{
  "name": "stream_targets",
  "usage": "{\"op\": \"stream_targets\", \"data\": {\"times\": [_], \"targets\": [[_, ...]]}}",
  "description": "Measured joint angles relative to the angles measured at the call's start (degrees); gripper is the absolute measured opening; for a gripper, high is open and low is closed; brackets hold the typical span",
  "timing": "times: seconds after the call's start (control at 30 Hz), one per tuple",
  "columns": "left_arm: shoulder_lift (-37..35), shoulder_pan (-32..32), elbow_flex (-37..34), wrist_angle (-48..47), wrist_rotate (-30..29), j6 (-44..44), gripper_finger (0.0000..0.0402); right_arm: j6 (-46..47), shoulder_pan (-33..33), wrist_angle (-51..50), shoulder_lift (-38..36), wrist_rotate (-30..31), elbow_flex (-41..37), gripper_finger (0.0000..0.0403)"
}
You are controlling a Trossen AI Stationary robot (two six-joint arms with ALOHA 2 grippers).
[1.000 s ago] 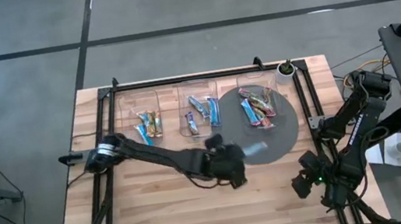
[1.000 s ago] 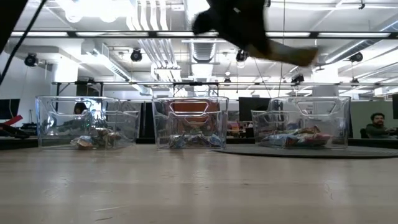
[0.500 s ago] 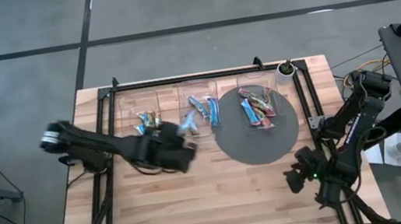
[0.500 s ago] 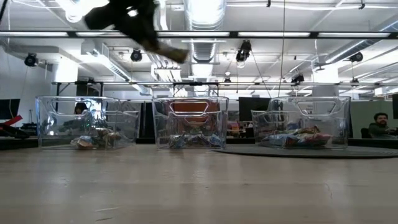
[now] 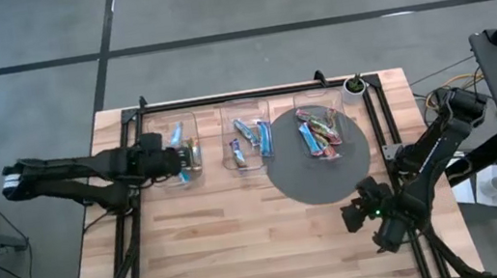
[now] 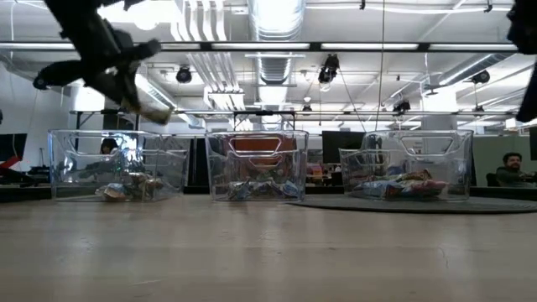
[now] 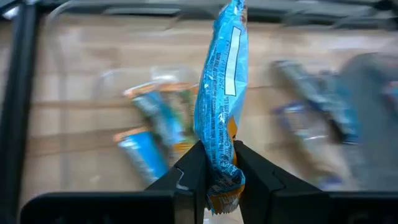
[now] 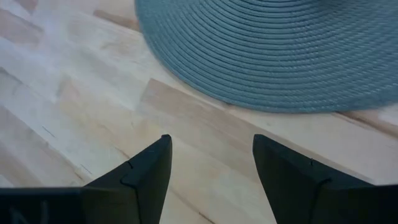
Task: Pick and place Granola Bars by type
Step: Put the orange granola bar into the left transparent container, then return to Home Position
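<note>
The left end effector (image 5: 176, 156) hangs over the left clear bin (image 5: 171, 122) at about ten o'clock on the tabletop (image 5: 225, 249), its fingers (image 7: 189, 168) pinched on the lower end of a blue-wrapped bar (image 7: 221, 99). Only the left wrist view shows that grip clearly: the bar stands up between the dark fingers, with several blurred bars lying in the bin below it. In the high view the held bar is only a small blue patch at the arm's tip, above the tan and blue bars in the left bin (image 5: 186, 154). The low view shows this arm raised above the bin's rim.

The high view alone gives the layout: a middle bin (image 5: 245, 110) at twelve o'clock with blue bars (image 5: 250, 137), and a right bin (image 5: 317, 102) at one o'clock holding mixed bars (image 5: 320, 132), standing on a round grey mat (image 5: 318, 180).

The right end effector (image 5: 359, 212) waits near four o'clock. Its wrist view shows the fingers (image 8: 146, 168) half open and empty over bare wood, with the mat's edge beyond them.

In the low view a person (image 6: 507, 168) sits in the room far behind the right bin.
</note>
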Motion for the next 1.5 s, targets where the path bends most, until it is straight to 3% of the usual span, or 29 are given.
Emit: {"op": "stream_targets", "data": {"times": [0.2, 0.4, 0.7, 0.87, 1.17, 1.27, 1.5], "targets": [[-1.74, 6.57, -6.67, 1.64, 1.54, 1.86, 0.005, -7.07, -4.66, 6.29, 0.0, -0.08, 0.02, 0.0215], [-1.66, 8.26, -10.18, 8.83, 3.88, 6.33, 0.0055, -11.68, -7.98, 10.31, 0.0, -0.2, 0.04, 0.0215], [-1.71, 8.75, -11.8, 9.95, 7.05, 7.32, 0.0122, -14.18, -9.63, 11.01, 0.0, -0.33, 0.04, 0.0215], [-1.92, 8.37, -7.51, 8.22, 10.68, 12.5, 0.0135, -14.3, -9.63, 11.38, 0.0, -0.46, 0.04, 0.0215], [-2.42, 6.37, 8.29, 8.27, 12.14, 24.75, 0.0135, -15.54, -9.63, 12.26, 0.0, -0.7, 0.06, 0.0215], [-2.46, 5.8, 11.46, 9.43, 13.39, 24.37, 0.0135, -15.68, -9.67, 12.28, -0.36, -6.17, 0.12, 0.0215], [-2.4, 2.65, 8.85, 29.88, 20.71, 35.27, 0.0135, -23.34, -10.4, 18.54, -1.42, -3.88, 0.58, 0.0215]]}}
